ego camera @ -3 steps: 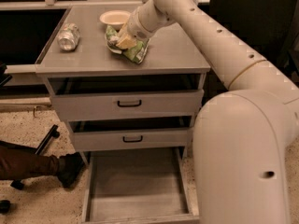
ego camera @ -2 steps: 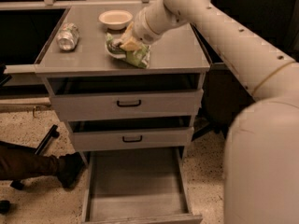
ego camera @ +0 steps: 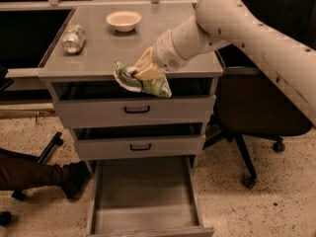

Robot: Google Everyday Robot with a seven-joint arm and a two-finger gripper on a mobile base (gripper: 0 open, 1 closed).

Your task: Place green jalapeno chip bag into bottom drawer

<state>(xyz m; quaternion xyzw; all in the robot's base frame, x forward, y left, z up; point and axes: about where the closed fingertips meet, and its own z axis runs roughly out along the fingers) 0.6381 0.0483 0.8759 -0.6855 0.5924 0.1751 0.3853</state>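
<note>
A large cream robot arm [ego camera: 256,33] is seen running from the right edge of the frame down to the centre. At its end, the gripper [ego camera: 143,69] is found just past the front edge of the cabinet top, slightly left of centre. Its tan fingers [ego camera: 146,73] are closed on the green chip bag [ego camera: 150,87], which is pinched by its upper part. The bag hangs crumpled below and a little right of the fingers, in front of the dark gap above the top drawer. It seems to be held clear of the cabinet top, though contact with the front edge cannot be ruled out from this angle.

A grey metal cabinet [ego camera: 163,43] fills the middle of the frame. The bottom drawer [ego camera: 143,196] is pulled out wide at the lower centre, and its plain grey inside is shown, straight below the bag in the picture. The middle drawer [ego camera: 173,144] and the top drawer [ego camera: 98,113] are slightly ajar, each with a black handle.

A dark office chair [ego camera: 256,117] is seen to the right of the cabinet, on a speckled floor [ego camera: 276,201]. At the lower left, what may be a person's leg and shoe [ego camera: 29,174] is seen.

On the cabinet top, a cream bowl [ego camera: 123,19] is set near the back, and a crushed silver can [ego camera: 73,37] lies at the left side, both well apart from the gripper.
</note>
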